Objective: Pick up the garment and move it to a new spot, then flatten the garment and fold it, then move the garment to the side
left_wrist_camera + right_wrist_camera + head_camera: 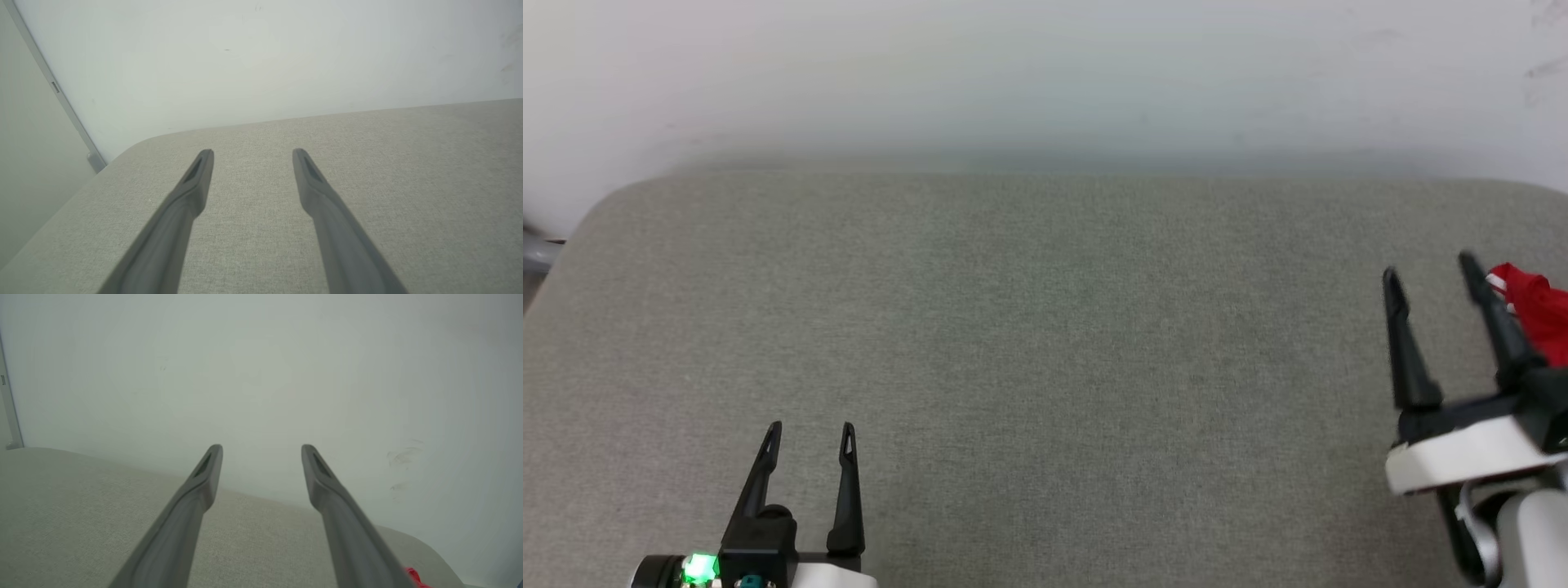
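Just beside the right gripper's (1429, 265) outer finger, at the grey desk's (1045, 327) right edge, lies the bunched red garment (1539, 314), while both grippers, the left gripper (811, 426) near the front edge, stand wide-jawed and empty.

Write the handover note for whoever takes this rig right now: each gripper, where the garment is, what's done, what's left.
Left gripper: open, empty, raised over the near left of the grey fabric-covered table.
Right gripper: open, empty, raised at the table's right side.
Red fabric garment with white trim: bunched at the right edge of the head view, just beyond the right gripper's outer finger; whether they touch cannot be told. Most of it is out of frame.
Done: nothing that can be confirmed; no grip yet.
Left: probably all of it: pick up, move, flatten, fold, set aside.
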Controlling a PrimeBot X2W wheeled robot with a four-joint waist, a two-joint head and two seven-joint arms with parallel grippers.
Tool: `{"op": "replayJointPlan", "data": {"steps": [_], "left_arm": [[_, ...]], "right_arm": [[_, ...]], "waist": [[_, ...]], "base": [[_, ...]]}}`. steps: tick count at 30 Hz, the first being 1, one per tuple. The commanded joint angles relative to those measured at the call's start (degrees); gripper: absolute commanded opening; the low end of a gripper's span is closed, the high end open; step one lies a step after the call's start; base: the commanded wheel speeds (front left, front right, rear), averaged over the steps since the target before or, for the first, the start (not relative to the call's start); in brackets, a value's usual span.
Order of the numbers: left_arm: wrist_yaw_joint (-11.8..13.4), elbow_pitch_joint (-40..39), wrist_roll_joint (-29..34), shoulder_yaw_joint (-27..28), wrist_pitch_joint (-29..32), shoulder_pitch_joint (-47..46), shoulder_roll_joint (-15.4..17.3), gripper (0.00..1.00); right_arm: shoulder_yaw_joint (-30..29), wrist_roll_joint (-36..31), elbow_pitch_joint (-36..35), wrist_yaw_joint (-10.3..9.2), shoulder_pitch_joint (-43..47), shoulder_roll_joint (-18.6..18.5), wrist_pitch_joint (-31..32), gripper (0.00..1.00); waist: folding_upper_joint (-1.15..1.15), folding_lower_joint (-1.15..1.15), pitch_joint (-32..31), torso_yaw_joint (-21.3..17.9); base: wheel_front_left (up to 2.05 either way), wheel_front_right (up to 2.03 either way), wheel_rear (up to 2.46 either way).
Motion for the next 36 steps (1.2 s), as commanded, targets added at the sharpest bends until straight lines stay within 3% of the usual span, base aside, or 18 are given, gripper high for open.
{"op": "replayJointPlan", "data": {"steps": [1, 17, 36], "left_arm": [[-0.21, 0.24, 0.13, 0.04, -0.14, 0.88, -0.29, 1.0], [-1.6, 1.14, -0.19, -0.16, -0.14, 4.1, -0.92, 1.0], [-3.15, 0.32, -0.07, 0.47, -0.14, 4.53, -1.31, 1.0]], "right_arm": [[0.19, 0.14, 0.5, -0.09, 2.62, 1.45, -0.25, 1.0], [-0.03, 0.65, 1.36, -0.09, 16.72, 6.68, -1.08, 1.0], [-1.41, 1.11, -1.62, -0.09, 20.06, 7.98, -1.1, 1.0]], "waist": [[0.0, 0.01, -1.77, 0.97], [0.0, 0.01, -5.62, 2.12], [0.0, 0.01, -5.86, 2.32]], "base": [[0.0, 0.0, 0.0], [0.0, 0.0, 0.0], [0.0, 0.0, 0.0]]}}
